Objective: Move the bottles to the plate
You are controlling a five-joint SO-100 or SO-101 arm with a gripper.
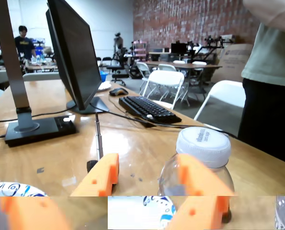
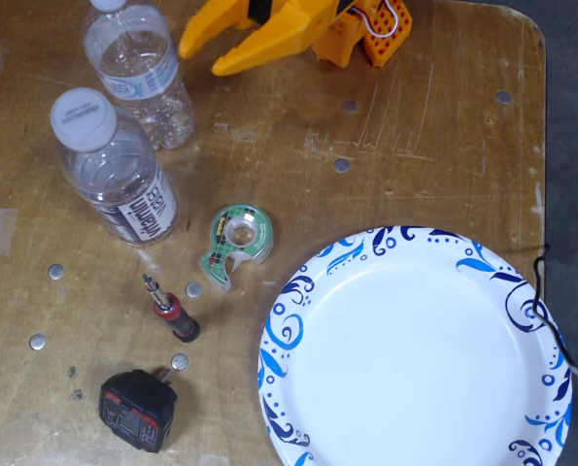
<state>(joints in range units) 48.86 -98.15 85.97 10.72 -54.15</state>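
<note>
In the fixed view two clear bottles stand at the upper left: one with a pale blue-white label (image 2: pixel 138 68), one with a dark-lettered label (image 2: pixel 114 175) below it. My orange gripper (image 2: pixel 199 56) is open and empty, its tips just right of the pale-label bottle, apart from it. The plate (image 2: pixel 298 291), white with blue swirls, lies empty at the lower right. In the wrist view the open gripper (image 1: pixel 147 165) faces a bottle (image 1: pixel 203 146) with a lettered white cap, partly behind the right finger (image 1: pixel 199 184). The plate's rim (image 1: pixel 10 189) shows at the lower left.
A green tape dispenser (image 2: pixel 238 238) and a red-black screwdriver (image 2: pixel 170 313) lie between the bottles and the plate, a black block at the lower left. A black cable (image 2: pixel 551 320) crosses the plate's right rim. A monitor (image 1: pixel 75 57), keyboard (image 1: pixel 149 109) and standing person (image 1: pixel 269 81) lie beyond.
</note>
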